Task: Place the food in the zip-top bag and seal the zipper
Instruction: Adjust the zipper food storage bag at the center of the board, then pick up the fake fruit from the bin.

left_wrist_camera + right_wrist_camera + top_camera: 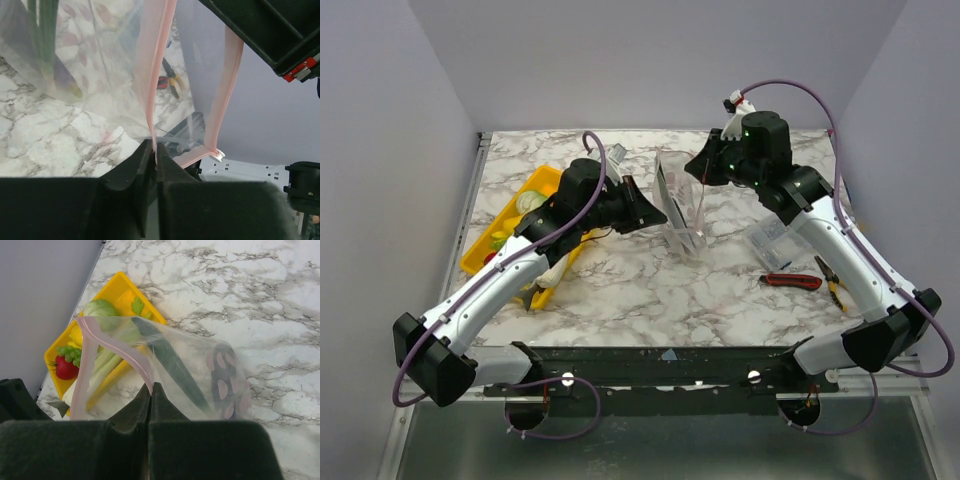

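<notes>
Closed fingers of the left gripper (pixel 155 148) and right gripper (pixel 150 390) each pinched the zipper (pixel 150 75), holding the zip-top bag (pixel 682 210) upright at mid-frame, apparently to keep its mouth open for food (pixel 65 369) in the yellow tray (pixel 472 258), left

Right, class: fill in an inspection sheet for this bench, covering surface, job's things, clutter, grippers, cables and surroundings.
Surface: marble table, white with grey veins.
Job's things: zip-top bag held up between both grippers, mouth open, zipper unsealed; green stalk and purple piece inside; red piece and more food in the yellow tray.
Clutter: red-handled tool, yellow-handled pliers, small clear packet, all on the right.
Grippers: left gripper and right gripper, jaws shut on the zipper.
Cables: purple cables looping along both arms.
Surroundings: plain grey walls.
</notes>
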Controlling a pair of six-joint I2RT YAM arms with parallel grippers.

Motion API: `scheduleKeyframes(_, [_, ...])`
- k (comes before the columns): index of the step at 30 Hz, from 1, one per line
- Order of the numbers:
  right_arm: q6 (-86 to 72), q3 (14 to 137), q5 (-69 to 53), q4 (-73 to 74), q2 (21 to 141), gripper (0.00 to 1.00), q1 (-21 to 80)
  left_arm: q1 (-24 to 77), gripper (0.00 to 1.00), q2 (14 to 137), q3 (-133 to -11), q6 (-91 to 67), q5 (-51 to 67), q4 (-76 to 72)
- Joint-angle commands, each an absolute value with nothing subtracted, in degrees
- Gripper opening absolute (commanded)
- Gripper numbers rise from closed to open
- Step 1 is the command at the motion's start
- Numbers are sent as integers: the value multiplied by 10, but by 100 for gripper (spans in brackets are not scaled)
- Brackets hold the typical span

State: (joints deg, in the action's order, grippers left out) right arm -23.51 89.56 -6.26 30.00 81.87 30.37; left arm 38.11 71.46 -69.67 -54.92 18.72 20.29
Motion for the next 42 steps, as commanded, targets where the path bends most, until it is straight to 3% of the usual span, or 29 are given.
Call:
scheduleKeyframes(1, [-224, 898, -39, 292, 816, 0, 306, 346, 32, 688, -693, -509, 253, 194])
scheduleKeyframes(2, [-222, 896, -36, 293, 818, 1, 306, 338, 51, 680, -688, -497, 264, 187])
scheduleKeyframes(4, [-220, 893, -34, 295, 819, 0, 305, 325, 70, 666, -681, -472, 278, 188])
scheduleKeyframes(9, [-220, 885, -41, 287, 820, 0, 306, 289, 87, 625, -675, -421, 299, 213])
scheduleKeyframes(13, [-215, 889, -37, 288, 821, 0, 306, 264, 90, 596, -690, -345, 227, 295])
scheduleKeyframes(20, [-205, 880, -33, 282, 820, 0, 305, 242, 92, 603, -678, -285, -104, 449])
scheduleKeyframes(25, [-199, 874, -36, 281, 822, 0, 306, 206, 96, 630, -651, -292, -241, 486])
scheduleKeyframes(29, [-194, 875, -38, 281, 823, 0, 306, 147, 99, 639, -610, -301, -238, 436])
scheduleKeyframes(34, [-192, 873, -39, 275, 821, 0, 306, 7, 98, 657, -577, -490, -56, 368])
scheduleKeyframes(42, [-190, 879, -40, 280, 818, 0, 306, -36, 96, 803, -701, -621, -88, 480])
